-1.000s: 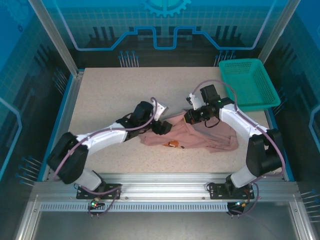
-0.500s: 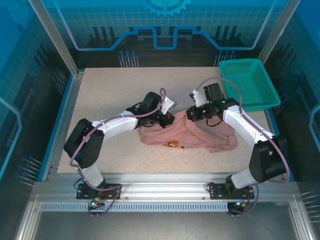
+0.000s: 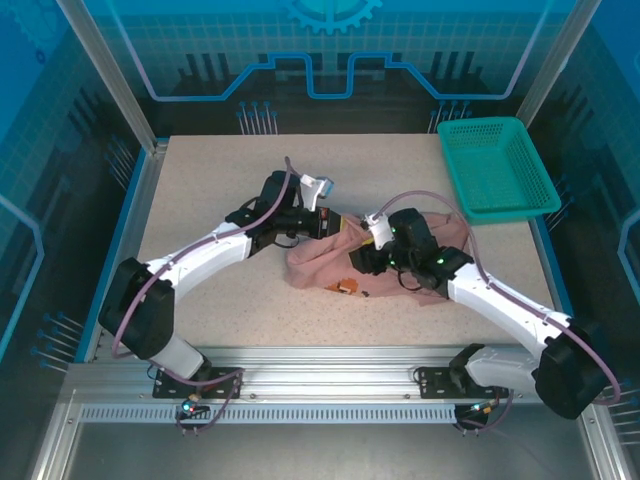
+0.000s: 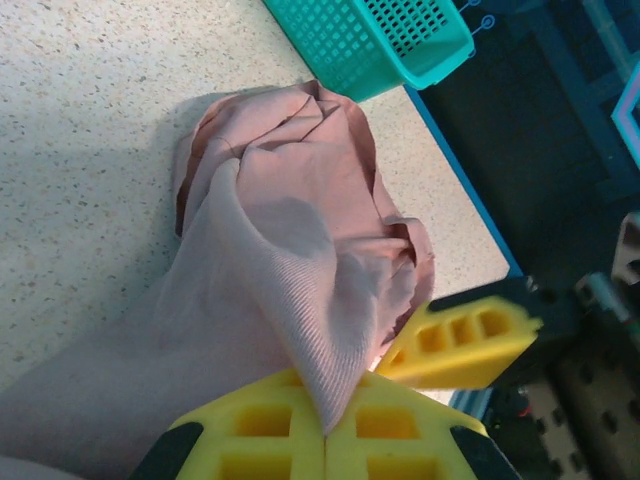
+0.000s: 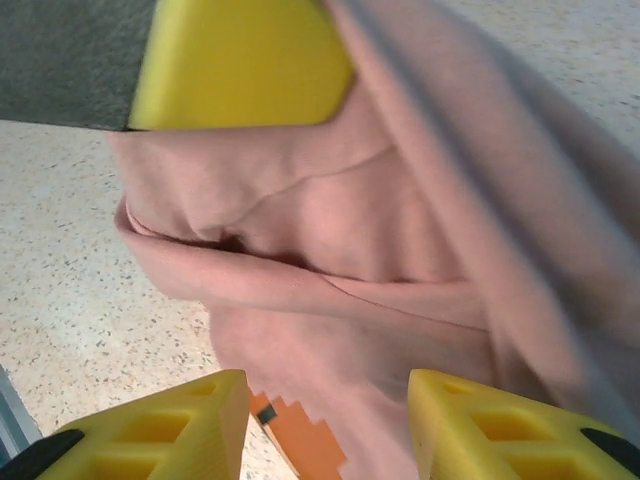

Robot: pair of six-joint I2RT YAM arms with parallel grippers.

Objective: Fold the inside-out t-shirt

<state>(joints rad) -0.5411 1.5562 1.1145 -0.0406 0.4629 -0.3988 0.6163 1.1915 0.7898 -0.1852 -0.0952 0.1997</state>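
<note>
Top view, lower edge of frame: both arms reach from their bases toward mid-table [image 3: 200, 180]. The right gripper [image 3: 362, 262] sits over the inside-out t-shirt [image 3: 320, 268], which lies bunched at the centre of the frame, its orange printed mark [image 3: 345, 289] on the lower edge of the heap. In the right wrist view the right gripper [image 5: 330, 420] has its jaws spread at the bottom of the frame. Pink cloth [image 5: 380, 250] and the mark [image 5: 305, 435] lie between and beyond them, unclamped. Just above and left of the heap, the left gripper [image 3: 335, 224] meets the shirt's upper left edge. In the left wrist view its jaws [image 4: 325, 440] are pressed together on a fold of the shirt [image 4: 290, 230]. A teal basket [image 3: 495, 165] stands in the upper right, apart from the shirt.
</note>
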